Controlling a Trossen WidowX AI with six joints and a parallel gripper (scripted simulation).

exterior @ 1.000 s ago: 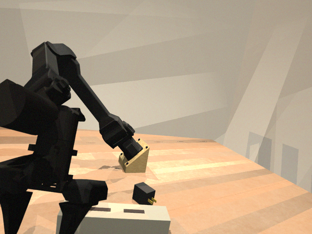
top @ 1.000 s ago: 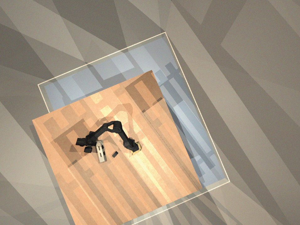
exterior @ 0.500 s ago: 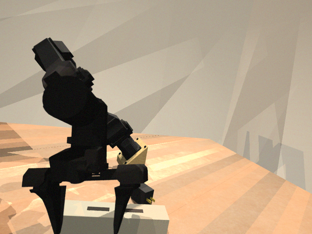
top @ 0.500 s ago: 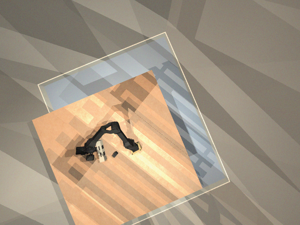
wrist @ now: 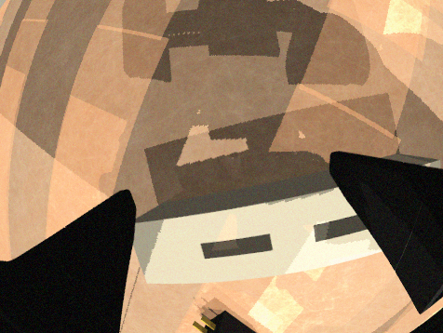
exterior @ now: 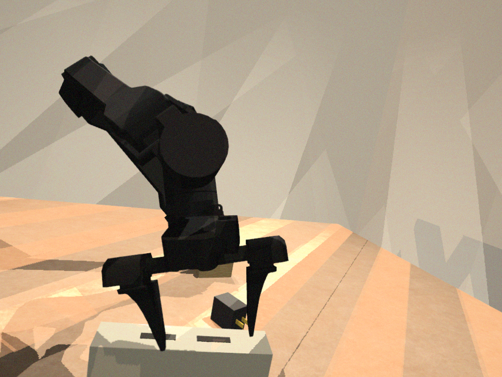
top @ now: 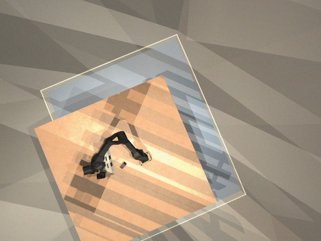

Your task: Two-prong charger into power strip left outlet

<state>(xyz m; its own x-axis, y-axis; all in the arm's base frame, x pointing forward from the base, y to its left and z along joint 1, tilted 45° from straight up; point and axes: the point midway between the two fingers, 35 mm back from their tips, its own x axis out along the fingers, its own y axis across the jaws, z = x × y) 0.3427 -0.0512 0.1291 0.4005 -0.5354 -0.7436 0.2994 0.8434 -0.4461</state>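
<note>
The charger, a small dark block (top: 123, 164) (exterior: 227, 309) (wrist: 229, 323), lies on the table beside the power strip, between the strip and the arm's base. Its two brass prongs (exterior: 240, 323) (wrist: 203, 322) point out sideways. The white power strip (top: 110, 170) (exterior: 182, 365) (wrist: 179, 267) has two dark outlet slots in its top, both showing no plug. My gripper (exterior: 207, 343) (wrist: 235, 180) is open and empty, fingers pointing down and spread wide over the strip. In the wrist view the right finger covers part of one slot. The charger is cut off by that view's bottom edge.
A yellowish wooden wedge (top: 148, 155) (exterior: 215, 271) carries the arm's base. The arm (top: 122, 137) (exterior: 194, 146) arches from it over to the strip. The orange-brown table (top: 155, 181) has patchy shadows, and its edges show in the top view.
</note>
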